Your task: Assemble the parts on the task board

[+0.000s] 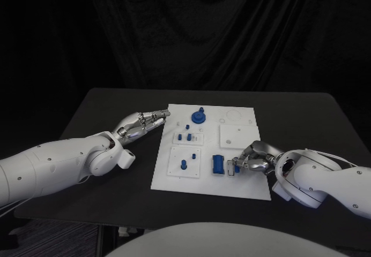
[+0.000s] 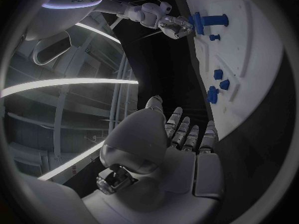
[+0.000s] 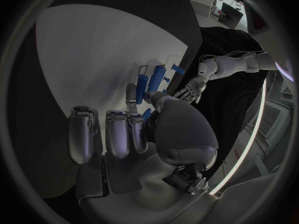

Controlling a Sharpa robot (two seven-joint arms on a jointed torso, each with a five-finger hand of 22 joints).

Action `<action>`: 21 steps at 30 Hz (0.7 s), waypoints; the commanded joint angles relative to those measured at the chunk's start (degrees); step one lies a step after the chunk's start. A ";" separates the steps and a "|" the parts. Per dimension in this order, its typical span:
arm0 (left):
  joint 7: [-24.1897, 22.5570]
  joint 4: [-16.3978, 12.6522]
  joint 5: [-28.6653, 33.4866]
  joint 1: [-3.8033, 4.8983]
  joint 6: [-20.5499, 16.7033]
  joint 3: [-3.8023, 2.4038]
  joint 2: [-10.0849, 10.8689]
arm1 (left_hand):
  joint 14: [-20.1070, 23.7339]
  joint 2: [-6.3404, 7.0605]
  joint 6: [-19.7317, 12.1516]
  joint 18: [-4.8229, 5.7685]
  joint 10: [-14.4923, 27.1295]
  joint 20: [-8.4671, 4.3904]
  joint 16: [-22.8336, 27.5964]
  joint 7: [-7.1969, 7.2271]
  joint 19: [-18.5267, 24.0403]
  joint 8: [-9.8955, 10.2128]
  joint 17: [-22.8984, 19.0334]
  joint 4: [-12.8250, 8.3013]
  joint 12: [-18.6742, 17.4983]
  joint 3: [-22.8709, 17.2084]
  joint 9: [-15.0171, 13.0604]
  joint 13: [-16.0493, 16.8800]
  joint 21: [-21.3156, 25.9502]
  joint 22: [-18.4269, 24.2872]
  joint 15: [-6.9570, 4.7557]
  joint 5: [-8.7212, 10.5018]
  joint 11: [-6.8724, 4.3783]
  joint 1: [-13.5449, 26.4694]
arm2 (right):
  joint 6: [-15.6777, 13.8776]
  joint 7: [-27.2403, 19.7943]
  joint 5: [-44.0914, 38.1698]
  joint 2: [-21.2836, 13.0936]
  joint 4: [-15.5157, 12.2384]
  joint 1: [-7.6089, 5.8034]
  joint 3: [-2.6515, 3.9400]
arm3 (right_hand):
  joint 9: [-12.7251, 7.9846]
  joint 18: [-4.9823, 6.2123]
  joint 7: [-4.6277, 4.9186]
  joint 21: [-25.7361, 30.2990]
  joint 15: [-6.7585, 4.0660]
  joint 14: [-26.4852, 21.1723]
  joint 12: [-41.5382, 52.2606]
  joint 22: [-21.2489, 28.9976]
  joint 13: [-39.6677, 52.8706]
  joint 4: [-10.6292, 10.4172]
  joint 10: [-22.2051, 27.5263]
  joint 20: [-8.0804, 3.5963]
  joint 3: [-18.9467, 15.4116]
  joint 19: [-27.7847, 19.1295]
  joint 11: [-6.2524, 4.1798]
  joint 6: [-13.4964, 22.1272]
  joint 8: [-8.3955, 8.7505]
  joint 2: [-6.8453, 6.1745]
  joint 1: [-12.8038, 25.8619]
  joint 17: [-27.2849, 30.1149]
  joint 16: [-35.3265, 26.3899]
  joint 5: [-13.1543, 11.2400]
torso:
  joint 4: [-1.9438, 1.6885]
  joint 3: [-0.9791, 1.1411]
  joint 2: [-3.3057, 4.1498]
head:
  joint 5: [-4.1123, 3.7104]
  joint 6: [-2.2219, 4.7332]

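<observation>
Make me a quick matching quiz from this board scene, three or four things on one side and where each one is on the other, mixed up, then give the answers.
Things:
1. left hand
2. right hand
3. round blue part
4. blue cylinder

Places:
A. far end of the task board
B. at the board's left edge
C. at the board's near right edge
D. lying on the board just left of the right hand

Pairs: 1-B, 2-C, 3-A, 4-D

The black table [image 1: 93,128] carries the white task board [image 1: 239,176], which lies flat at its middle, with its long side running away from the robot.
</observation>
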State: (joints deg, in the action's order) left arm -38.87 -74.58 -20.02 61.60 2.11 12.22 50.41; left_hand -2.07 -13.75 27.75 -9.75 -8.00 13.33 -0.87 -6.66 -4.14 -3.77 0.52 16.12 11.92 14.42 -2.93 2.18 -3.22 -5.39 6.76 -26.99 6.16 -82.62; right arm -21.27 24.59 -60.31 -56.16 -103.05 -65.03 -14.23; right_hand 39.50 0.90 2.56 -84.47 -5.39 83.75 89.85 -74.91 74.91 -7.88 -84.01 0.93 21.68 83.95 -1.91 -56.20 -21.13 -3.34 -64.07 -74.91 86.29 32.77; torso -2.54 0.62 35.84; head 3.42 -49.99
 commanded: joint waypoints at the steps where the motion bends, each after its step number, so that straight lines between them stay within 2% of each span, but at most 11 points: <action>1: -2.87 -0.07 -0.03 -0.11 0.66 -0.05 -0.07 | 0.25 -0.08 -0.07 -0.65 0.19 0.44 -0.06 -0.20 0.03 -0.34 0.04 0.08 -0.14 -0.28 -0.06 -0.07 -0.24 -0.01 0.28 -0.35 0.18 -0.39 | 1.90 0.70 -1.36 0.19 0.23 0.29 0.01 | 0.07 0.67 -0.09 0.34 0.13 4.50 0.15 -13.02 15.09 3.83 -5.99 0.17 4.21 3.34 0.15 0.45 -0.16 -0.07 0.39 -5.85 -0.34 -0.08 | 0.04 -0.05 -0.01 | 0.05 -0.01; 7: -2.81 -0.08 -0.03 -0.11 0.69 -0.05 -0.05 | 0.25 -0.08 -0.07 -0.65 0.19 0.44 -0.06 -0.20 0.03 -0.34 0.04 0.08 -0.14 -0.28 -0.06 -0.07 -0.24 -0.01 0.28 -0.35 0.18 -0.39 | 2.50 0.87 -1.47 0.59 0.66 0.52 0.01 | 0.09 0.68 -0.08 0.41 0.14 4.48 0.15 -13.00 15.09 3.82 -5.99 0.18 4.21 3.31 0.17 0.51 -0.18 -0.03 0.65 -5.74 -0.39 -0.53 | 0.00 0.01 0.00 | 0.08 -0.01; 16: -2.73 -0.04 -0.03 -0.11 0.77 -0.05 -0.01 | 0.22 -0.08 -0.05 -0.65 0.20 0.44 -0.08 -0.19 0.02 -0.34 0.05 0.08 -0.14 -0.28 -0.06 -0.07 -0.25 -0.02 0.29 -0.30 0.18 -0.39 | 3.48 1.05 -1.51 1.21 0.84 0.61 0.02 | 0.09 0.71 -0.06 0.51 0.15 4.47 0.15 -12.96 15.09 3.75 -5.99 0.19 4.20 3.26 0.20 0.60 -0.17 0.04 0.98 -5.69 -0.41 -0.97 | 0.07 0.00 -0.02 | 0.16 -0.01; 21: -2.70 -0.01 -0.03 -0.11 0.85 -0.05 -0.07 | 0.22 -0.07 0.06 -0.66 0.20 0.45 -0.08 -0.19 0.00 -0.36 0.05 0.08 -0.14 -0.28 -0.07 -0.07 -0.27 -0.04 0.30 -0.23 0.16 -0.40 | 3.78 1.02 -1.51 1.51 1.06 0.62 0.03 | 0.10 0.75 -0.05 0.66 0.16 4.46 0.15 -12.91 15.09 3.70 -5.99 0.20 4.17 3.19 0.20 0.59 -0.19 0.07 1.15 -5.63 -0.45 -1.13 | -0.01 -0.02 0.02 | 0.03 -0.01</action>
State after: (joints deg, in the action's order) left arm -38.87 -74.55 -20.02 61.60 2.23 12.22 50.42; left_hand -2.07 -13.75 27.75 -9.76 -8.00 13.33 -0.87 -6.66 -4.14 -3.77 0.52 16.12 11.92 14.42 -2.93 2.18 -3.22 -5.39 6.77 -26.99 6.16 -82.62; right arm -18.62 24.74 -61.41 -54.66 -102.07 -64.58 -14.15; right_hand 39.70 0.90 2.48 -84.01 -5.39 83.75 89.85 -74.90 74.90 -6.95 -84.01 0.93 22.61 83.95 -1.91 -55.99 -21.13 -3.61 -63.28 -74.91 86.06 31.84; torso -2.52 0.60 35.84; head 3.55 -49.99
